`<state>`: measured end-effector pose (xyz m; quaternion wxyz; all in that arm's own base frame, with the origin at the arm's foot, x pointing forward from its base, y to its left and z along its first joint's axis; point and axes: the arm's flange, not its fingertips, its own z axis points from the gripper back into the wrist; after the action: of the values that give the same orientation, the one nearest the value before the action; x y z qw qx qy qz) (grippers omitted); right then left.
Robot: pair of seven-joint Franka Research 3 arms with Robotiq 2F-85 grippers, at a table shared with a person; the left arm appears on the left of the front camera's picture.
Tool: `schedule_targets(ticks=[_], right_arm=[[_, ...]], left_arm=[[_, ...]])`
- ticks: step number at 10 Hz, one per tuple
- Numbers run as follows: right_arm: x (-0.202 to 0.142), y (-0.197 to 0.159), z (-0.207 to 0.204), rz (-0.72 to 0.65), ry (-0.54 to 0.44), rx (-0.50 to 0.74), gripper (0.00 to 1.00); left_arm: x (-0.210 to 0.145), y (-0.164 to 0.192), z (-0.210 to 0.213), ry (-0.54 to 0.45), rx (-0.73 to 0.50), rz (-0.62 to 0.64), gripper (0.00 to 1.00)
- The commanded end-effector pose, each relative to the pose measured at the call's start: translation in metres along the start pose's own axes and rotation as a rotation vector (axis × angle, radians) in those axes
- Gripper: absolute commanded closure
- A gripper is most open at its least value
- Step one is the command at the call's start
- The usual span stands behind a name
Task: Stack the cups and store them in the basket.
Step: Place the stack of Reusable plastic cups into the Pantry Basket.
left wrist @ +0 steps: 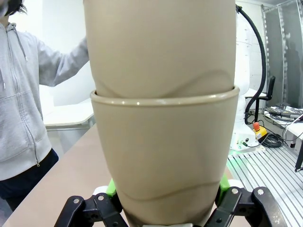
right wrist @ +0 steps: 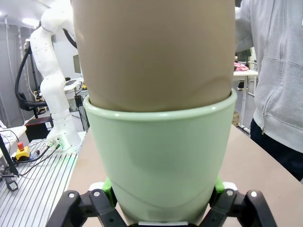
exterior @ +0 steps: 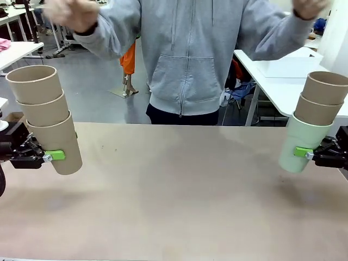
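Okay, my left gripper [exterior: 58,155] is clamped on the bottom of a three-cup tan stack [exterior: 46,117] at the left end of the table [exterior: 174,196], my right gripper [exterior: 298,153] grips the green cup [exterior: 299,138] holding two tan cups [exterior: 321,100] at the right end, both stacks mouth-up, leaning outward, well apart.

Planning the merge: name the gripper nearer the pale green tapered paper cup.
Right. The right gripper clamps the pale green tapered paper cup; the left gripper holds three tan cups across the table.
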<state>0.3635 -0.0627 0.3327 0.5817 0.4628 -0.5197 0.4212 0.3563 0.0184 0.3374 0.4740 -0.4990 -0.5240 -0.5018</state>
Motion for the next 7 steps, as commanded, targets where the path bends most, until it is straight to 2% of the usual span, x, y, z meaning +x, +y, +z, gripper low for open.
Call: schedule_targets(ticks=[1, 7], right_arm=[[0.0035, 0.0002, -0.0022, 0.017, 0.005, 0.004, 0.16], [0.0035, 0.0002, -0.0022, 0.017, 0.005, 0.004, 0.16]], left_arm=[[0.0033, -0.0003, -0.0013, -0.006, -0.002, -0.005, 0.16], [0.0033, -0.0003, -0.0013, -0.006, -0.002, -0.005, 0.16]])
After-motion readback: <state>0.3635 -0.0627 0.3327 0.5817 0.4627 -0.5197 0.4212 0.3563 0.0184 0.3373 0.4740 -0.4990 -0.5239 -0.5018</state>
